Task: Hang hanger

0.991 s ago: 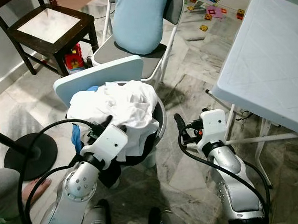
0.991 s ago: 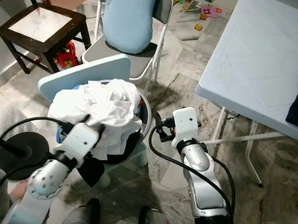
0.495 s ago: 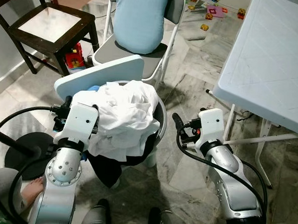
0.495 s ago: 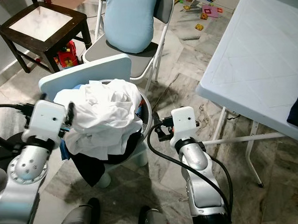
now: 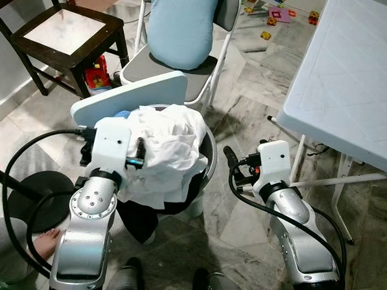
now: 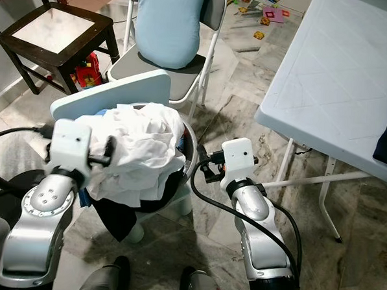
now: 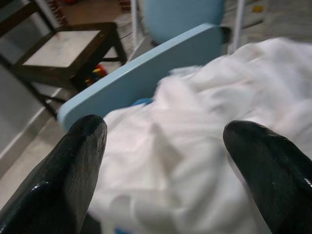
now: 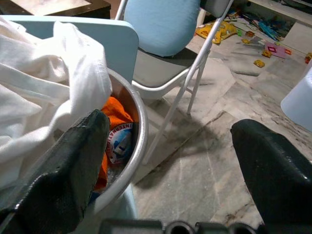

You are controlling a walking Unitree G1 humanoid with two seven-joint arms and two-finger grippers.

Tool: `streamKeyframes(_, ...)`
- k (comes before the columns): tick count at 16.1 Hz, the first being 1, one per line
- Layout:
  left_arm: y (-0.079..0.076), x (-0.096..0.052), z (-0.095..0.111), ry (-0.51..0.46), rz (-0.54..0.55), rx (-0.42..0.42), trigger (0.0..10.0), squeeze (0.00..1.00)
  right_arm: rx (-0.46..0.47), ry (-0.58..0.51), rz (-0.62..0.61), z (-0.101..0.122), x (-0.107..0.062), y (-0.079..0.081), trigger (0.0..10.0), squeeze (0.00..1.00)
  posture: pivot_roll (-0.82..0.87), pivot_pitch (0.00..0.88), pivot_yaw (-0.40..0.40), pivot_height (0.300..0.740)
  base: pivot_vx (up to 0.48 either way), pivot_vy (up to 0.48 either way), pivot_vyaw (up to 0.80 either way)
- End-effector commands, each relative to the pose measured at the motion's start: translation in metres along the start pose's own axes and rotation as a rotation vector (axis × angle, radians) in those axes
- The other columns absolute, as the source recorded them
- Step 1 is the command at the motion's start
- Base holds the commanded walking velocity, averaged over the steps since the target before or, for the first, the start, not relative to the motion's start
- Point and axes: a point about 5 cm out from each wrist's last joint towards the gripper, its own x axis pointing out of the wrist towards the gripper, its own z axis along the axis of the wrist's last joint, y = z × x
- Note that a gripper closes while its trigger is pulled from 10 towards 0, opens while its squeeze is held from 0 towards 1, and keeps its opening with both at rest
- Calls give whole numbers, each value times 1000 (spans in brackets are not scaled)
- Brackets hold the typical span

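Note:
A heap of white clothes (image 5: 169, 142) fills a round grey basket (image 5: 210, 156), with a black garment (image 5: 138, 217) hanging over its near rim. My left gripper (image 7: 161, 161) is open, its fingers spread wide against the left side of the white heap (image 7: 209, 146). My right gripper (image 5: 232, 168) is open too, held just right of the basket, apart from it. Through its fingers I see the basket's rim (image 8: 140, 131) and an orange cloth (image 8: 115, 110) inside. I can make out no hanger.
A light blue panel (image 5: 128, 96) leans behind the basket. Beyond it stands a folding chair with a blue cushion (image 5: 181, 24), and a dark wooden chair (image 5: 67, 34) at far left. A white folding table (image 5: 353, 75) is on the right. A black round base (image 5: 29, 200) and a person's foot (image 5: 45, 241) are at near left.
My left arm has swung from the front of the heap round to its left side and risen, fingers now against the white clothes. The right arm has barely moved.

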Motion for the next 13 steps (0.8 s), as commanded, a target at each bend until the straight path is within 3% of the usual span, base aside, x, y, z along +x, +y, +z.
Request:
streamKeyframes(1,-2,-2,4,-9,-18,6,10000,1000,-3,16,3,-5,-2,0,10000,0,41,250,-86,740,0,0,0)
streamKeyframes(2,-4,-2,5,-4,-38,9,10000,0,-3,16,4,-5,-2,0,10000,0,41,250,-86,740,0,0,0)
streamKeyframes(6,-9,-5,-4,73,-57,-25,10000,0,-6,16,5,-5,-2,0,10000,0,36,250,-86,740,0,0,0)
streamKeyframes(7,-11,-9,-8,103,-71,-64,2941,0,-7,20,4,-6,-3,-1,10000,0,36,254,-88,740,0,0,0)
streamKeyframes(8,-12,-9,-9,107,-80,-72,2941,0,-7,22,4,-6,-3,-1,10000,0,36,254,-88,740,0,0,0)
streamKeyframes(9,-16,-11,-14,129,-101,-100,0,0,-7,24,5,-7,-3,0,10000,0,36,255,-89,740,0,0,0)
streamKeyframes(13,-17,-16,-27,173,-96,-113,0,0,-8,23,4,-6,-3,-1,10000,0,33,255,-89,740,0,0,0)
